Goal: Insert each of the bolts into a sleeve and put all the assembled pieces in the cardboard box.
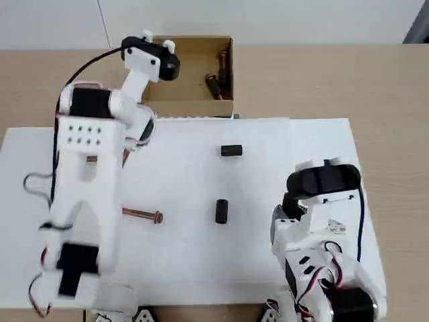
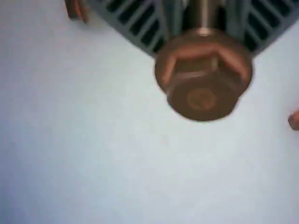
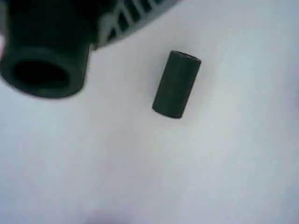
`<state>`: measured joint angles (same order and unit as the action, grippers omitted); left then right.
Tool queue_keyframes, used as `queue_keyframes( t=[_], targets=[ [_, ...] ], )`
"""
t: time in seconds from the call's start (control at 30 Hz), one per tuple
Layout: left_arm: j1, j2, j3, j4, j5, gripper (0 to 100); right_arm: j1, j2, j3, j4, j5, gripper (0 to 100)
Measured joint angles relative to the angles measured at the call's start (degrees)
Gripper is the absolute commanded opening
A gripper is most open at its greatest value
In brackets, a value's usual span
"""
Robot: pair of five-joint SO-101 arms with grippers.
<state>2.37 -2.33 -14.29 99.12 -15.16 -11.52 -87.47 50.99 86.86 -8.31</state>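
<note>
A copper bolt (image 2: 203,79) shows head-on, held by its shank in my left gripper (image 2: 203,11) just above the white mat. In the high view that arm (image 1: 87,154) stands at the mat's left side. My right gripper (image 3: 70,28) is shut on a black sleeve (image 3: 42,70), whose open bore shows. A second sleeve (image 3: 176,84) lies on the mat just beyond it, also the sleeve (image 1: 222,210) at mid mat. A third sleeve (image 1: 231,150) lies farther back. A loose bolt (image 1: 142,215) lies left of centre. The cardboard box (image 1: 191,104) at the back holds copper and black pieces (image 1: 218,82).
The white mat (image 1: 181,268) covers most of the wooden table (image 1: 348,80). The right arm (image 1: 318,221) takes up the mat's front right corner. Bits of other copper parts (image 2: 74,9) show at the edges of the left wrist view.
</note>
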Motion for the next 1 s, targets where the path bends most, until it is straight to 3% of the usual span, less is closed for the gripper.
queue_keyframes(
  t=[0.23, 0.67, 0.9, 1.0],
  targets=[
    [-1.41, -15.12, 15.74, -10.29, 0.18, 1, 0.18, 0.0, 0.88, -2.99, 0.44, 0.3],
    [-1.32, -43.25, 54.77, -40.7, 0.09, 1, 0.26, 0.7, 13.27, -19.52, 0.44, 0.3],
    [-1.32, -55.38, 68.75, -51.96, 0.09, 1, 0.26, 0.7, 21.54, -31.21, 0.44, 0.3],
    [-1.32, -58.73, 73.49, -55.47, 3.34, 1, 0.26, 0.7, 25.67, -36.92, 0.44, 0.3]
  ],
)
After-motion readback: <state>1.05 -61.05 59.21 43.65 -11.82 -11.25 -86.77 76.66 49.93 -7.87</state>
